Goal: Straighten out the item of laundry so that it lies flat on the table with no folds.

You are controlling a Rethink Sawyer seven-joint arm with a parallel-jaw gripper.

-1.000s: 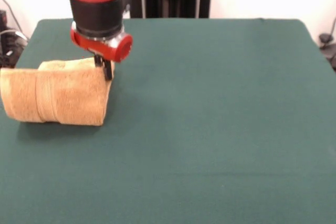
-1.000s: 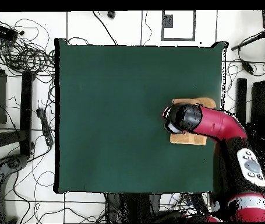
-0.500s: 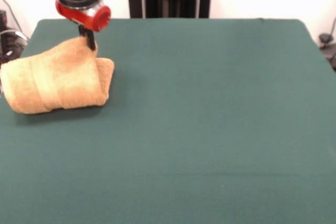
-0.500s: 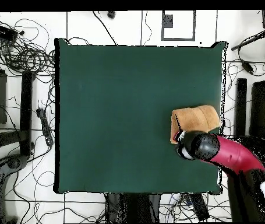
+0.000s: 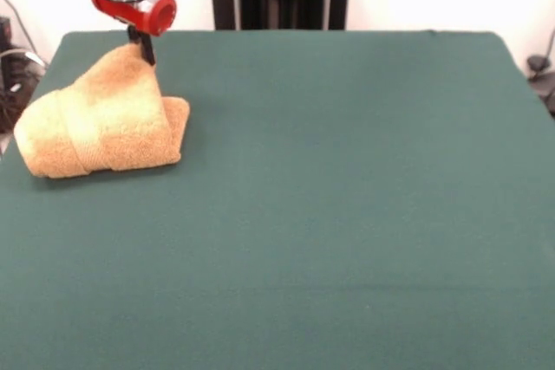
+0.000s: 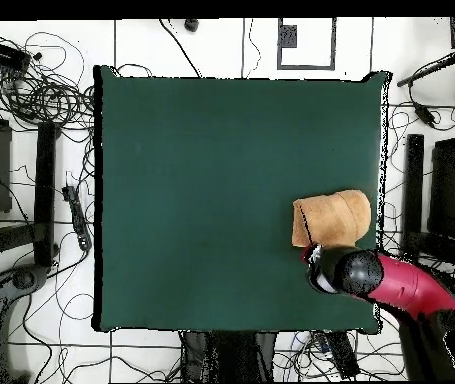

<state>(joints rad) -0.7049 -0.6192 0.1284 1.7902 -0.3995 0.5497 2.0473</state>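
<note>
The nearer stretch of the green table point(image 5: 347, 240) lies bare. Farther back at the left edge, the towel point(image 5: 104, 127) is bunched and folded over itself, nowhere near flat. Since a second ago one corner has been drawn up into a peak and the heap has shifted back toward the far edge. The gripper point(image 5: 145, 46) is pinched closed on that peak. That looks like the start of unfolding. Behind stands a white wall; cables litter the floor.

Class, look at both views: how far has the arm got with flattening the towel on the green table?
Done: nothing looks flat yet; the towel is still doubled over on the table. In hand: the gripper holds one part raised into a peak. Left: spread it out and remove every fold.
</note>
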